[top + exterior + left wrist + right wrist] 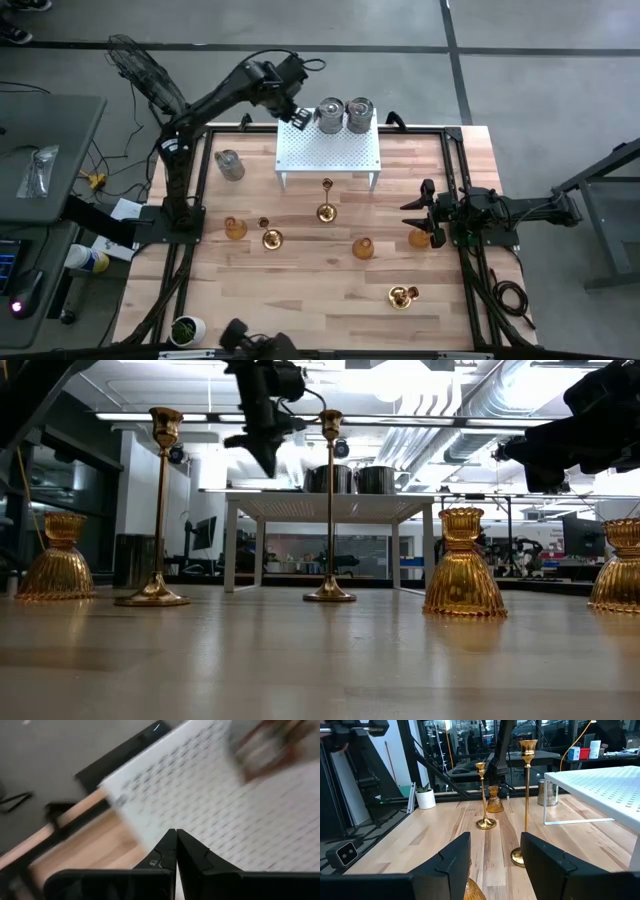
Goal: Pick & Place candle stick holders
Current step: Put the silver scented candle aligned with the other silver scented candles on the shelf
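Overhead view of the light wooden table [320, 290] with candle stick holders spread across it. The left gripper [297, 119], fingers pressed together on nothing, hangs over the upper-left corner of the white perforated metal stand [330, 155] at upper centre; two silver-grey metal goblet holders [345, 114] stand upright just to its right, side by side on the stand's far edge. A third silver-grey goblet holder [229, 165] stands on the wood left of the stand. The right gripper [418, 208], at centre right, has its fingers parted with nothing between them; a squat amber glass holder [420, 238] sits upright just below them in the frame, apart from both. Below the stand, a tall slim gold stemmed holder [326, 200] stands with its long axis vertical, as does a second gold stemmed holder [271, 237] to its lower left. Further amber glass holders [363, 247] stand mid-table and at left. A gold holder [402, 295] sits at lower right.
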Action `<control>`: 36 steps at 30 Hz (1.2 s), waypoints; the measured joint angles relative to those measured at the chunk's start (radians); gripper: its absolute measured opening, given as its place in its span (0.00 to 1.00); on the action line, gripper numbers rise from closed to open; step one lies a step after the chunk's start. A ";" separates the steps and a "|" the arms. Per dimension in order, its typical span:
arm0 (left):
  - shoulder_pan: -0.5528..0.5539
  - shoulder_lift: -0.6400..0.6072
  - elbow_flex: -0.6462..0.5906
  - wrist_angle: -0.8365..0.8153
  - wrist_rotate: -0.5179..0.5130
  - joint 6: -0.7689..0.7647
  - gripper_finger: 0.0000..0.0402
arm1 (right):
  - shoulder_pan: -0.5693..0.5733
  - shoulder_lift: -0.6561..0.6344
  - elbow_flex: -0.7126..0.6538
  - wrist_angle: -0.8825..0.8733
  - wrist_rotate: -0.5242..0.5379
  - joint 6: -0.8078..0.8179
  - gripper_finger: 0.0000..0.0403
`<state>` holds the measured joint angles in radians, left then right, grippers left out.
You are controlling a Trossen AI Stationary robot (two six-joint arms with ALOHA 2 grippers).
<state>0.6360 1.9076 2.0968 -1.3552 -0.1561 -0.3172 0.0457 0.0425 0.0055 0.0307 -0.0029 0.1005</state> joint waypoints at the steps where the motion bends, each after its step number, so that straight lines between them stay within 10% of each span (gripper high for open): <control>1: 0.007 -0.006 0.000 -0.042 -0.022 0.002 0.00 | 0.000 0.000 0.000 0.000 0.000 0.000 0.41; 13: 0.056 -0.064 -0.065 -0.195 -0.113 -0.056 0.00 | 0.000 0.000 0.000 0.000 0.000 0.000 0.41; 36: 0.090 -0.375 -0.828 0.072 0.017 -0.309 0.01 | 0.000 0.000 0.000 0.000 0.000 0.000 0.41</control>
<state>0.7265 1.5322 1.2685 -1.2834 -0.1394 -0.6260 0.0457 0.0422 0.0055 0.0307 -0.0030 0.1005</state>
